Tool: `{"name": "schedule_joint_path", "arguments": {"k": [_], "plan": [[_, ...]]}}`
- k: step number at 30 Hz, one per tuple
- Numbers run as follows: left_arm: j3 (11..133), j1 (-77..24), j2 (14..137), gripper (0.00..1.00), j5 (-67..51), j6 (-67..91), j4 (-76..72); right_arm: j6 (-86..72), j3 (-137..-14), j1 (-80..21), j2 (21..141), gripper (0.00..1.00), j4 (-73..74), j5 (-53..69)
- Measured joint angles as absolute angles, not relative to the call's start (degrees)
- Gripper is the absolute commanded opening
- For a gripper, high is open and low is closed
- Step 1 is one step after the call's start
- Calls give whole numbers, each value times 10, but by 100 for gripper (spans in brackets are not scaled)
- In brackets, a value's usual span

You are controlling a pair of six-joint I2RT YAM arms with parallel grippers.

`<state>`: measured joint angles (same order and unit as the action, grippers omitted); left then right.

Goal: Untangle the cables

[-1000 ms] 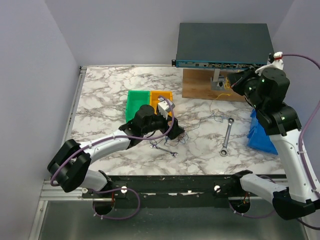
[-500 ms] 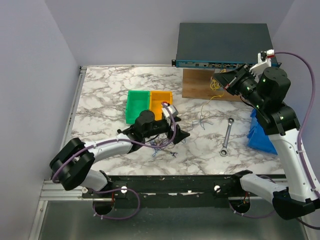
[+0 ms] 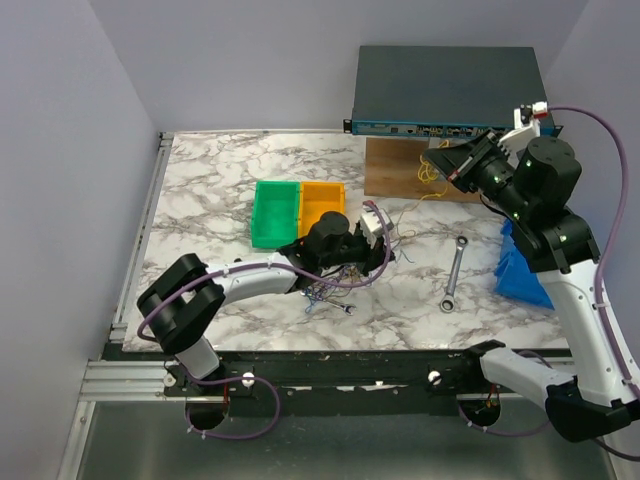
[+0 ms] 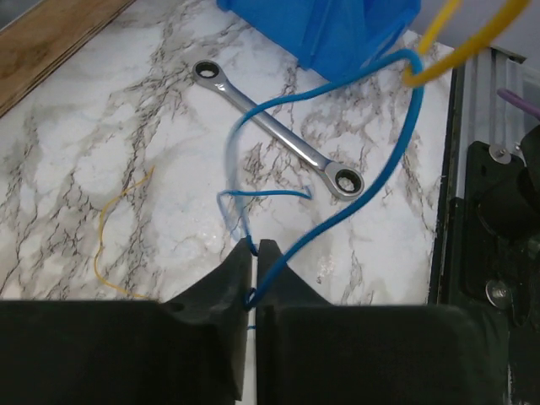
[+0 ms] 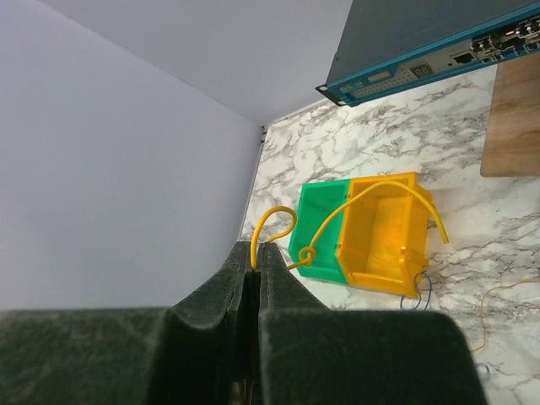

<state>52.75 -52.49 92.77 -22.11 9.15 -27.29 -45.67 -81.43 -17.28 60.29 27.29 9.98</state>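
My left hand (image 4: 255,246) is pinched together on a blue wire (image 4: 371,190), which loops across my view of the wrench (image 4: 274,131). The rest of the cables (image 3: 325,290) lie tangled on the surface (image 3: 210,190) left of the wrench, partly under my arm. My right hand (image 5: 255,249), raised beyond the wrench, is clamped on a yellow wire (image 5: 384,183). A blue bin (image 3: 522,272) sits just right of the wrench, and a green bin (image 3: 275,212) and an orange bin (image 3: 322,203) stand well left.

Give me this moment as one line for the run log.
left claw: shut on thin blue wire | right claw: shut on thin yellow wire | steel ratchet wrench: lying on marble table
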Motion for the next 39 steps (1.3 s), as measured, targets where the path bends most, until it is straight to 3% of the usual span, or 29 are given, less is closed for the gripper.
{"name": "schedule_joint_path", "arguments": {"k": [5,12,14,15,16,18,27,28,29,30,31,35,39], "plan": [[531,-523,931,0,-197,95,-252,-454,-814,-173,587,1,284,65],[515,-499,908,0,-186,108,-237,-419,-805,-173,556,1,335,-114],[515,-488,907,19,-187,118,-237,-404,-792,-173,544,1,348,-176],[515,-484,907,20,-189,121,-237,-398,-787,-173,540,1,353,-194],[515,-480,907,18,-191,125,-236,-392,-782,-173,536,1,358,-213],[515,-476,907,0,-198,129,-236,-384,-773,-172,532,1,363,-228],[481,-476,877,0,-218,134,-250,-375,-754,-172,547,1,365,-229],[478,-476,875,17,-220,134,-252,-375,-754,-172,547,1,365,-228],[477,-476,874,43,-221,134,-252,-375,-754,-172,548,1,365,-226],[477,-475,874,60,-224,134,-252,-375,-754,-172,548,1,365,-224],[478,-474,874,70,-227,136,-251,-375,-754,-172,547,1,365,-220],[479,-473,874,76,-253,129,-251,-375,-754,-172,549,1,362,-192],[479,-474,874,67,-268,127,-257,-375,-761,-172,555,1,361,-153]]}}
